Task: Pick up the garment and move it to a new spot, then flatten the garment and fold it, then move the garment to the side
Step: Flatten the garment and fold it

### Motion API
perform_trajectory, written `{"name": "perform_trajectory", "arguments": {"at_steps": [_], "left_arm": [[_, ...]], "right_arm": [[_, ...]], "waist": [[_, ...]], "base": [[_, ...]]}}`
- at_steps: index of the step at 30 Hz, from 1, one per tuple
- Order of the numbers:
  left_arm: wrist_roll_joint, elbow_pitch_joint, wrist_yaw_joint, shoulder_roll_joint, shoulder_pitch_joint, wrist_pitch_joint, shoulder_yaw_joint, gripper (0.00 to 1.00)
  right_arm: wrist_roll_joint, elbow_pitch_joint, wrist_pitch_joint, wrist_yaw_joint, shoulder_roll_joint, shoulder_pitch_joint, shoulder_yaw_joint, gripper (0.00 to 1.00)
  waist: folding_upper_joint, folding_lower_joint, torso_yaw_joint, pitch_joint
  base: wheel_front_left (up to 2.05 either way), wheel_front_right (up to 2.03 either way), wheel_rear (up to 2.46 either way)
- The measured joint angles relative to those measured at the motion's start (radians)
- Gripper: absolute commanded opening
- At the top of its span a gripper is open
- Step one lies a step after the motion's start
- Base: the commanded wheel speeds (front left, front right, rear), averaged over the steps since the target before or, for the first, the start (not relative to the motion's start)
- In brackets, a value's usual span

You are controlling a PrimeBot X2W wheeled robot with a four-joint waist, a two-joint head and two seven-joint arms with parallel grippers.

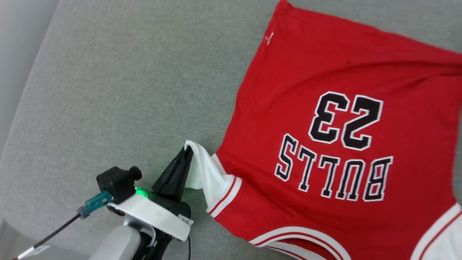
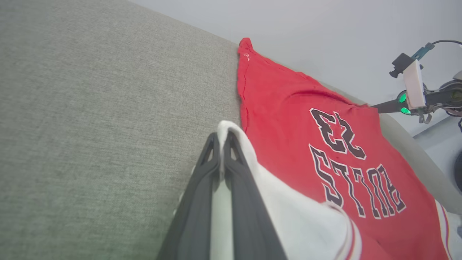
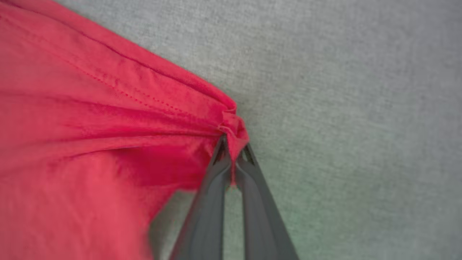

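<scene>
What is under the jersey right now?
The grey fabric surface shows around the garment and likely runs on beneath it. The cloth lies mostly flat, but whatever it covers is hidden. The left gripper pinches the white sleeve, the right gripper a bunched red edge.

Bright red garment (image 1: 325,72) with white sleeve, red-and-white stripe trim, black white-outlined lettering; plain grey woven surface (image 1: 126,90).
</scene>
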Motion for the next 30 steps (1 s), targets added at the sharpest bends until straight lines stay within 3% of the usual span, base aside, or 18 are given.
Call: {"name": "perform_trajectory", "arguments": {"at_steps": [9, 13, 20, 25, 30], "left_arm": [[-0.003, -0.015, 0.000, 0.009, 0.090, 0.000, 0.064, 0.00], [-0.004, -0.019, 0.000, 0.006, 0.137, 0.000, 0.093, 0.00], [0.003, -0.033, 0.000, -0.007, 0.185, 0.000, 0.123, 0.00], [0.003, -0.037, 0.000, -0.006, 0.199, 0.000, 0.124, 0.00], [0.001, -0.039, 0.000, -0.001, 0.206, 0.000, 0.126, 0.00]], "right_arm": [[0.105, -0.186, 0.045, 0.000, -0.095, 0.202, 0.006, 0.00], [0.120, -0.325, 0.068, 0.000, -0.146, 0.339, -0.009, 0.00], [0.144, -0.539, 0.066, 0.000, -0.214, 0.687, -0.216, 0.00], [0.101, -0.693, 0.095, -0.001, -0.189, 0.983, -0.469, 0.00], [-0.040, -0.921, 0.244, -0.001, -0.030, 1.243, -0.718, 0.00]], "waist": [[0.0000, 0.0000, -0.086, -0.081], [0.0000, 0.0000, -0.124, -0.118], [0.0000, -0.0001, -0.181, -0.178], [0.0000, -0.0001, -0.213, -0.205], [0.0000, -0.0001, -0.233, -0.217]], "base": [[0.00, 0.00, 0.00], [0.00, 0.00, 0.00], [0.00, 0.00, 0.00], [0.00, 0.00, 0.00], [0.00, 0.00, 0.00]]}}
